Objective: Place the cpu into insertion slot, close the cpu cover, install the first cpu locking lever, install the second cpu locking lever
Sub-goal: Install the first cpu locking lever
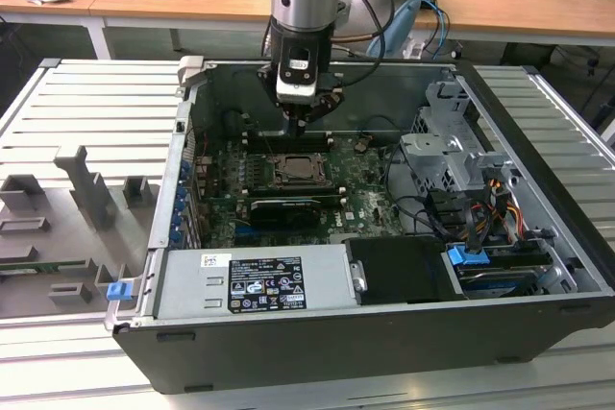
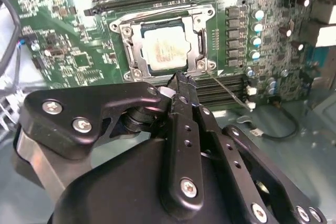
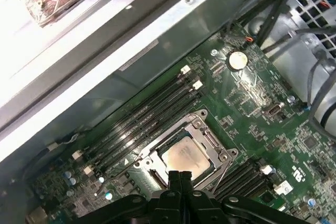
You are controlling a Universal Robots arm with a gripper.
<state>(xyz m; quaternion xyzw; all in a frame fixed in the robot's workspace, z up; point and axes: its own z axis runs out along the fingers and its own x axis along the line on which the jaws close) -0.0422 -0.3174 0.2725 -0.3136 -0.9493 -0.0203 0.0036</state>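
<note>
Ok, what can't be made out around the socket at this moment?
1. First wrist view: the gripper covers one edge of the cpu and cpu cover.
2. Second wrist view: the gripper hides the cover edge beside the locking lever.
3. Exterior view: the socket is too small to show whether levers are latched.

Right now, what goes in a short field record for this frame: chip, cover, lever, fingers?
cpu: small square silvery-grey chip, seated flat, showing through the cover's window
cover: thin silvery metal frame plate, down around the chip
lever: thin metal rod, angled out from the frame's corner
gripper: black gripper, fingers shut, near the frame's edge
board: green motherboard
</note>
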